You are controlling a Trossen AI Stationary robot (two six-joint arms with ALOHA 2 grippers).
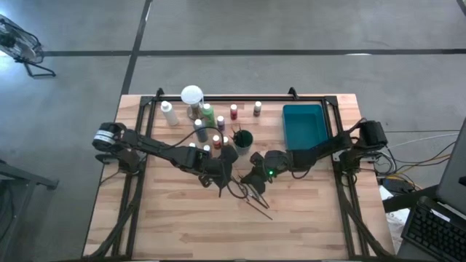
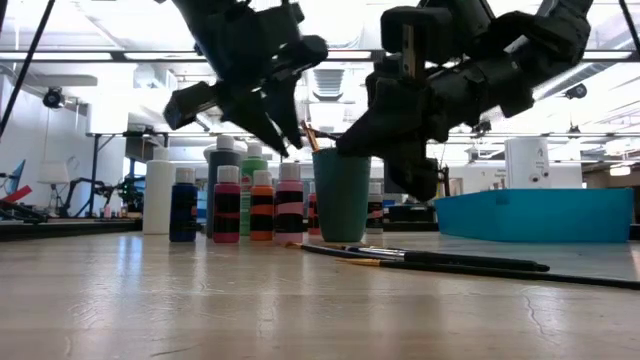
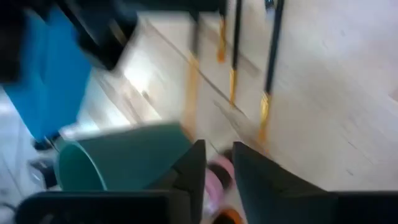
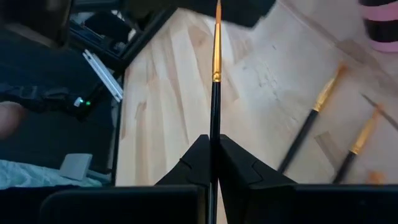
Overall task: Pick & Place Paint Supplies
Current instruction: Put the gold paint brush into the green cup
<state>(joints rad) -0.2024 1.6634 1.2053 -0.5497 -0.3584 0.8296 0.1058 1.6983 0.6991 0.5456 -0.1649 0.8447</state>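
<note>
Several white-capped paint bottles (image 1: pixel 207 127) (image 2: pixel 250 205) stand upright behind and left of a teal cup (image 1: pixel 242 138) (image 2: pixel 340 195); a brush (image 2: pixel 310 133) leans at its rim. Thin dark brushes (image 1: pixel 255 198) (image 2: pixel 430 260) lie flat on the wood near the table's middle. My right gripper (image 1: pixel 255 175) (image 4: pixel 212 146) hovers above them, shut on one dark brush (image 4: pixel 216 74). My left gripper (image 1: pixel 224 169) (image 3: pixel 219 163) hangs beside the cup (image 3: pixel 118 165), above a pink bottle (image 3: pixel 217 177), its fingers slightly apart with nothing between them. My right gripper pinches the brush's dark handle (image 4: pixel 214 118) between its two fingers. The brush lies along the fingers and sticks out ahead of them, gold ferrule and bristle tip (image 4: pixel 217 9) away from the gripper. The brush is lifted clear of the table.
A rectangular teal tray (image 1: pixel 302 124) (image 2: pixel 540 215) sits at the table's far right. A round white-topped object (image 1: pixel 192 96) stands at the far edge behind the bottles. Bare wood (image 1: pixel 218 225) stretches across the near half. Both arms crowd the middle, close to each other.
</note>
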